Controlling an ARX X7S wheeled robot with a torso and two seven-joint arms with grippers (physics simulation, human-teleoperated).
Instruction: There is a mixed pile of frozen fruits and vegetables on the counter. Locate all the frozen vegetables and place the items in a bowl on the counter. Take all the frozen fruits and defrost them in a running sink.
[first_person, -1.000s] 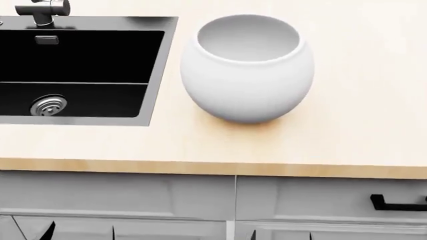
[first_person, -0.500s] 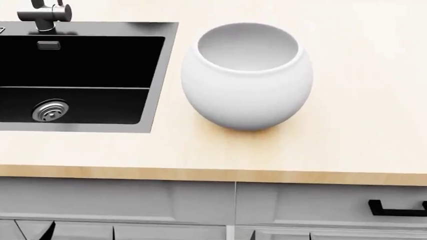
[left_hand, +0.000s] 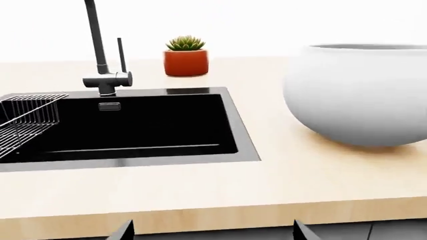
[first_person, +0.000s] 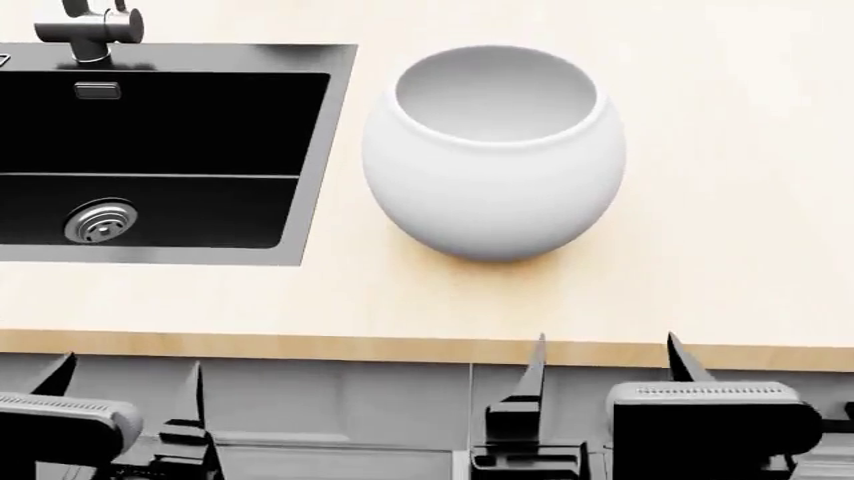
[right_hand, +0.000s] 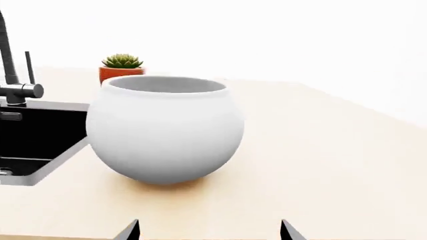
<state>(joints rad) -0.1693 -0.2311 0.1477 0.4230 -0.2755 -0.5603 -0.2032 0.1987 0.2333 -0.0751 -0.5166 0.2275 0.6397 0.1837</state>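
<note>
The large white bowl (first_person: 494, 150) stands on the pale wood counter (first_person: 721, 260), just right of the black sink (first_person: 174, 205). As far as its inside shows, it looks empty. It also shows in the left wrist view (left_hand: 360, 95) and the right wrist view (right_hand: 163, 130). My left gripper (first_person: 127, 372) is open and empty in front of the counter's front edge, below the sink. My right gripper (first_person: 607, 358) is open and empty at the front edge, below the bowl. The cherry, pink cluster, lemon and green oval are out of view.
The dark faucet (first_person: 87, 30) stands behind the sink, and the steel drain (first_person: 100, 220) lies in its basin. A wire rack (left_hand: 27, 120) hangs in the sink. An orange plant pot (left_hand: 186, 61) stands at the back of the counter. Grey cabinet fronts (first_person: 334, 400) lie below.
Both grippers have risen into the bottom of the head view, where only their fingertips showed before. A second ago the head view shifted slightly; the bowl and sink have not moved.
</note>
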